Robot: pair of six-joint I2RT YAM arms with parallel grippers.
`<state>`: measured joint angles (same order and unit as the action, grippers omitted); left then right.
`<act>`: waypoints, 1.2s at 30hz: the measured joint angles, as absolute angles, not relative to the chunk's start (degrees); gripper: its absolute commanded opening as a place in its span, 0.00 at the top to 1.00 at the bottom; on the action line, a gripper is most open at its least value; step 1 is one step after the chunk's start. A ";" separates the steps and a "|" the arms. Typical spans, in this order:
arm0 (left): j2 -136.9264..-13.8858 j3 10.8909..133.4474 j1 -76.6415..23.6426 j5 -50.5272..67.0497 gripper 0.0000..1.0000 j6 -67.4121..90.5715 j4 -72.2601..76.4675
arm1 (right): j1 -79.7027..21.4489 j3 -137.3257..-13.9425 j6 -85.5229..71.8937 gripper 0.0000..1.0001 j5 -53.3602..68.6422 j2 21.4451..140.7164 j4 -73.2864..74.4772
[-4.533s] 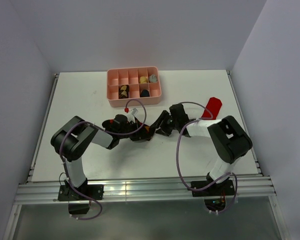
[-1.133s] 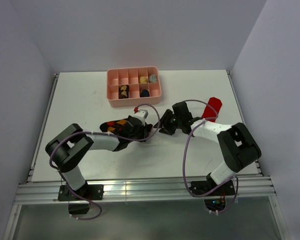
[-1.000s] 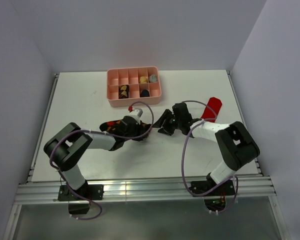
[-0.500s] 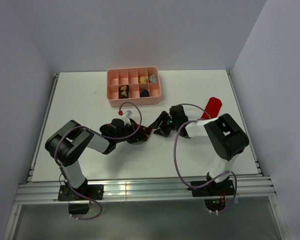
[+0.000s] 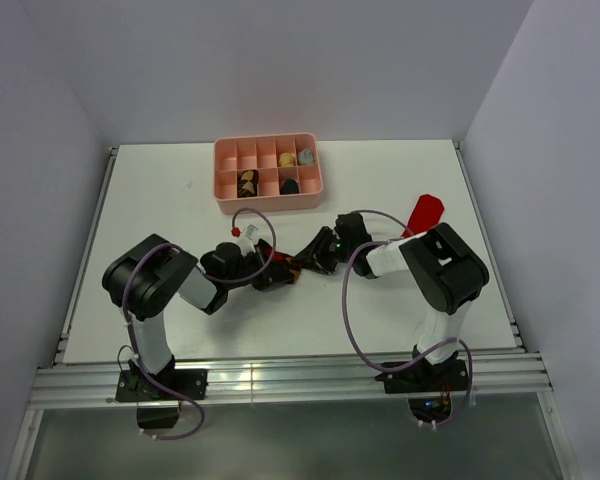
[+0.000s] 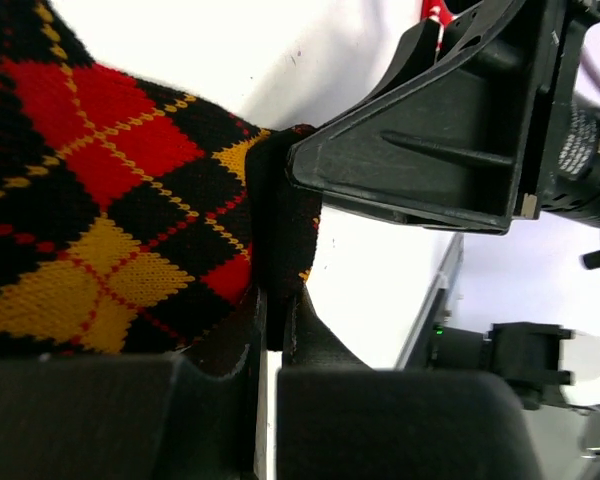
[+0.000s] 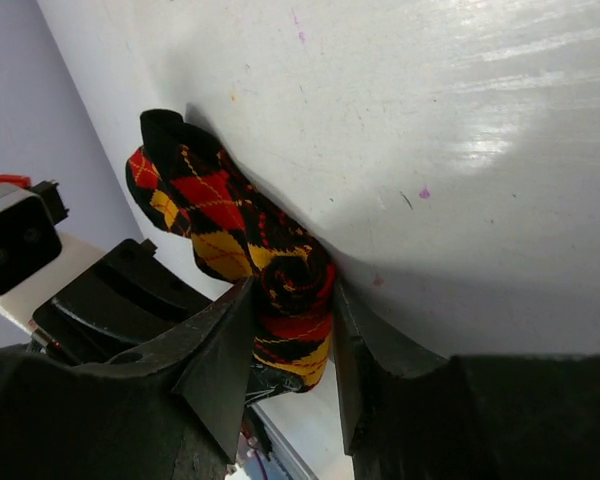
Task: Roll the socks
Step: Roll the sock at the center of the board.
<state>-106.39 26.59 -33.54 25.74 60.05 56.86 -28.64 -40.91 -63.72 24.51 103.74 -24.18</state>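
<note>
The argyle sock (image 5: 292, 266), black with red and yellow diamonds, is bunched up on the desk (image 5: 380, 330) right between the two sets of jaws, which meet nose to nose over it. From the left wrist you can see a fold of the argyle sock (image 6: 100, 200) pinched in the left jaws. Their fingers (image 6: 320, 350) are pressed almost together on that fold, so they're closed tight on the fabric. The rest of the sock spreads out to one side of them, and the black block of the other arm's fingers (image 6: 430, 130) sits just above.

From the right wrist, the argyle sock (image 7: 250, 250) shows as a thick wad between the right jaws. It fills the gap and touches both fingers (image 7: 230, 340), but these jaws are still closing on it, much wider apart than the left ones. One end of the wad pokes out past the fingertips and lies against the desk.

The red sock (image 5: 425, 212) lies flat on the desk behind the right jaws and off to their right, apart from them. The pink tray (image 5: 268, 205) stands farther back, beyond the left jaws, well clear of both. A few of its compartments hold small bundles, too small to make out.
</note>
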 measured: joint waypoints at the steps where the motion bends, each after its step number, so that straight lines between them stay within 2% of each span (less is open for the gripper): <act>1: -106.85 26.39 -33.39 26.02 0.98 60.86 57.91 | -28.64 -40.91 -63.88 0.58 24.82 104.05 -24.80; 6: -109.06 25.76 -32.64 27.53 0.99 63.59 62.13 | -28.64 -40.80 -64.53 0.58 25.61 104.88 -26.65; 9: -110.13 25.54 -32.42 28.18 0.98 64.75 63.99 | -28.64 -40.80 -64.66 0.70 25.87 105.14 -27.05; 11: -110.52 25.50 -32.40 28.49 0.97 65.32 64.58 | -28.64 -40.77 -64.53 0.86 26.00 105.25 -27.03; 13: -110.54 25.45 -32.36 28.69 0.92 65.63 64.97 | -28.64 -40.77 -64.51 1.00 25.96 105.25 -26.89; 16: -110.52 25.45 -32.36 28.64 0.80 65.34 64.79 | -28.64 -40.86 -64.20 1.00 25.71 105.21 -26.02; 17: -110.50 25.47 -32.36 28.62 0.73 65.06 64.51 | -28.64 -40.97 -63.99 1.00 25.54 105.12 -25.45; 19: -109.86 25.47 -32.36 28.45 0.68 64.05 63.33 | -28.73 -41.39 -63.18 1.00 25.04 104.71 -23.70; 20: -109.03 25.56 -32.38 28.32 0.60 63.40 62.08 | -28.80 -41.85 -62.78 1.00 24.67 104.31 -22.20; 23: -105.23 26.15 -32.47 26.94 0.47 60.10 56.97 | -29.02 -43.83 -60.80 1.00 22.79 103.13 -16.78; 26: -100.18 27.64 -33.04 23.49 0.39 55.11 49.69 | -29.21 -45.65 -58.85 1.00 20.25 101.84 -11.57; 30: -94.15 31.62 -36.21 13.54 0.37 46.48 37.85 | -29.23 -47.97 -56.82 1.00 16.99 100.38 -4.93; 36: -90.54 39.31 -49.89 -5.15 0.37 30.33 26.37 | -29.28 -51.29 -55.02 1.00 14.28 100.01 2.74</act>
